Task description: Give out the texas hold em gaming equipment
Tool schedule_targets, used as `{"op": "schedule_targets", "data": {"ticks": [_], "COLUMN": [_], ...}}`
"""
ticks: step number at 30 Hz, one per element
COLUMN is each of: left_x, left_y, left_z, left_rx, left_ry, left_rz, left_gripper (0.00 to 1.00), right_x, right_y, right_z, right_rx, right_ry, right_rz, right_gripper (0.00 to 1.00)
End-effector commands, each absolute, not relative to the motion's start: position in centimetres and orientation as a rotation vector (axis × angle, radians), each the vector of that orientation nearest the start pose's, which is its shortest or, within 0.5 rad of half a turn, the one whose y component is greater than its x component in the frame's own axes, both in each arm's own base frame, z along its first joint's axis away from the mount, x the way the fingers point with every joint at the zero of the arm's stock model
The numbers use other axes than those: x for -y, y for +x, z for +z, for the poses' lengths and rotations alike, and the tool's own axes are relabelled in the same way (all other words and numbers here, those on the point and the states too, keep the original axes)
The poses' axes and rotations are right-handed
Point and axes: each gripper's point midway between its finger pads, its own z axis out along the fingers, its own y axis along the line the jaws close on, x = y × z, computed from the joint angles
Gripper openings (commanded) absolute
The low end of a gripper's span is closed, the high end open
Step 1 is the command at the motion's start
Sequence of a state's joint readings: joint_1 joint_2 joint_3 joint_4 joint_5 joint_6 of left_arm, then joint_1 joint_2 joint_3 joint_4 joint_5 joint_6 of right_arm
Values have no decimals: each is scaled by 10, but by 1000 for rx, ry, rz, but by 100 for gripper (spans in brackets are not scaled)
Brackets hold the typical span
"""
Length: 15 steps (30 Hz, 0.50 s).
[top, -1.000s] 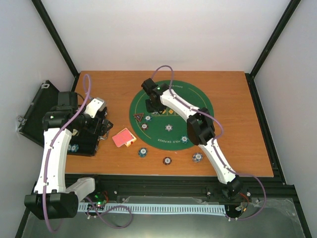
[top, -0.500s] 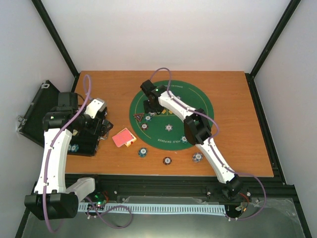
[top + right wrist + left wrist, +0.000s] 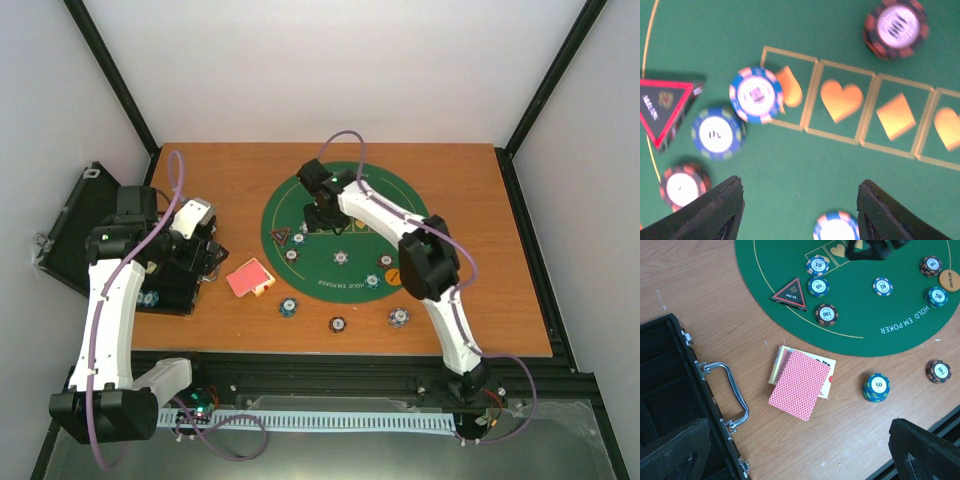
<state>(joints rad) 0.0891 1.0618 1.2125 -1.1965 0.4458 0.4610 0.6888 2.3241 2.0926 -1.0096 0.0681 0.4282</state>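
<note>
Wooden bench (image 3: pixel 470 190) with a round green mat (image 3: pixel 865 315): chips spread, cards undealt.
Right tool (image 3: pixel 800 202) hangs open and empty over the suit boxes near a blue-and-white striped chip (image 3: pixel 756 94), likely laid as a stake. The red-edged triangle marker (image 3: pixel 662 107) sits beside it. Left tool (image 3: pixel 800 455) gapes, holding nothing. Red-backed cards (image 3: pixel 800 385) lie on bare wood beside the black case (image 3: pixel 670 390).

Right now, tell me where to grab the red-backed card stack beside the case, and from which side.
Pinch the red-backed card stack across its two long edges, coming straight down with the left tool turned to match its slant. It lies flat and thin on the table, so a sideways approach would likely scatter it.
</note>
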Motion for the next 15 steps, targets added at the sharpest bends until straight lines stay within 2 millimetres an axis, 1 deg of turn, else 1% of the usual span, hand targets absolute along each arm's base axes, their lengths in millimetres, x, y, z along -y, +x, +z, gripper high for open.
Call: {"op": "schedule_targets", "data": {"ticks": [1, 4, 6, 7, 8, 11, 15], "left_x": [53, 53, 54, 54, 54, 54, 54], "left_y": [247, 246, 245, 245, 244, 243, 243], "left_z": [254, 254, 255, 255, 255, 257, 259], "left_rx": [-2380, -2378, -2378, -2379, -2380, -2375, -2370], "left_ry": [622, 623, 626, 625, 627, 629, 627], "left_rz": [-353, -354, -358, -359, -359, -353, -351], "left_gripper": [100, 100, 100, 100, 100, 100, 100], "right_x": [-304, -290, -281, -281, -279, -281, -283], "right_y": [395, 372, 357, 355, 349, 344, 344], "right_z": [90, 80, 64, 61, 54, 46, 38], "right_rx": [-2768, -2793, -2832, -2837, -2852, -2869, -2883], "right_ry": [-352, -363, -369, -372, -380, -396, -405], "right_rz": [131, 128, 112, 122, 122, 125, 123], "right_gripper": [62, 63, 63, 63, 63, 63, 64]}}
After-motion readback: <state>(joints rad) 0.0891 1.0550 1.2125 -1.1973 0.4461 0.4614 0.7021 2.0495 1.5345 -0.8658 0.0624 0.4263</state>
